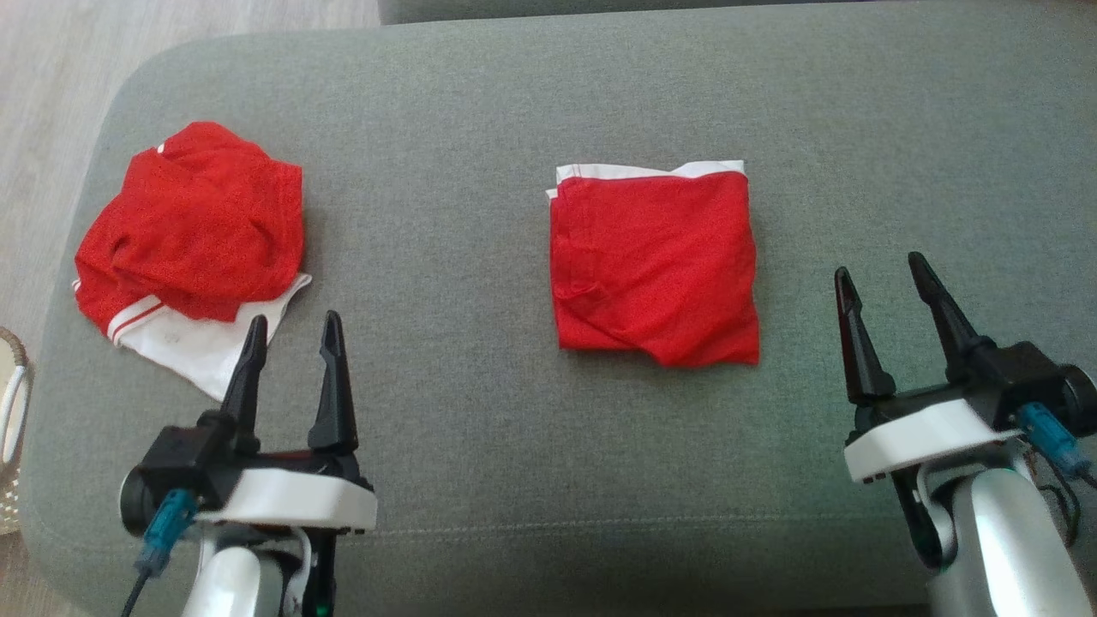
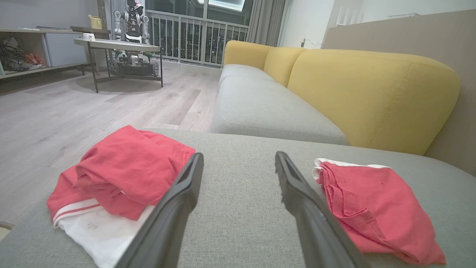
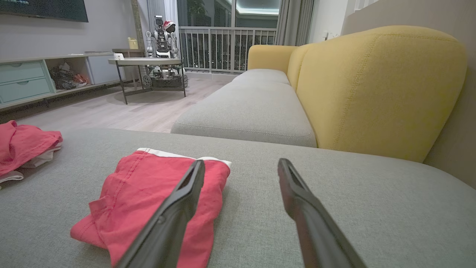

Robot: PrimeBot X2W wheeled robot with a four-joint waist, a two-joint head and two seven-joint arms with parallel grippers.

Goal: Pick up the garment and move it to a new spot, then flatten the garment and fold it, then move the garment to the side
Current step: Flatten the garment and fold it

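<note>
A red garment [image 1: 656,266] with a white band lies folded into a neat square in the middle of the grey seat cushion [image 1: 480,128]. A second red and white garment [image 1: 193,231] sits crumpled in a heap at the cushion's left end. My left gripper [image 1: 293,319] is open and empty, its fingertips just short of the heap's white edge. My right gripper [image 1: 879,266] is open and empty, to the right of the folded garment. The left wrist view has the heap [image 2: 126,171] left and the folded garment [image 2: 372,204] right of the open gripper [image 2: 238,154]. In the right wrist view the folded garment [image 3: 148,182] lies behind the left finger of the open gripper [image 3: 241,161].
A woven basket [image 1: 8,403] stands on the wood floor beyond the cushion's left edge. A yellow sofa backrest [image 2: 372,93] rises behind the seat. A low table [image 2: 115,44] with a small robot behind it stands far off across the floor.
</note>
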